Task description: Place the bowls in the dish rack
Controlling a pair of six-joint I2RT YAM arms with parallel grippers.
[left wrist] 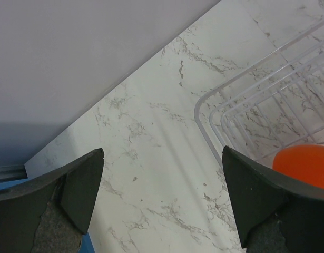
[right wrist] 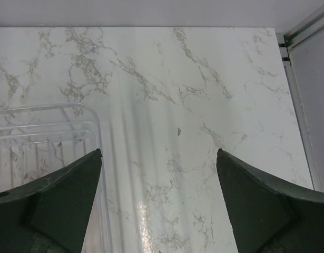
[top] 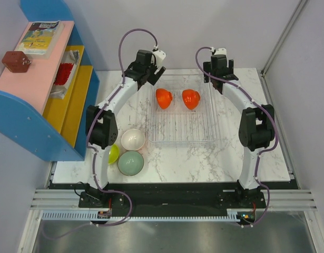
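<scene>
The left fingers (left wrist: 80, 192) were seen spread wide with nothing between them, held over the bare tabletop (left wrist: 151, 158) just beside the far left corner of the dish rack (left wrist: 241, 113); the right fingers (right wrist: 67, 195) were likewise spread wide and empty, held over the rack's far right corner; inside the rack's far end a red-orange bowl (top: 163, 98) and a second red-orange bowl (top: 191, 98) were set side by side, apart. Outside the rack, by its near left corner, a white-lined bowl (top: 133, 139) was placed mouth up on the tabletop; a grey-green bowl (top: 130, 162) was set just nearer; a lime-yellow bowl (top: 114, 154) was partly hidden by the left arm.
</scene>
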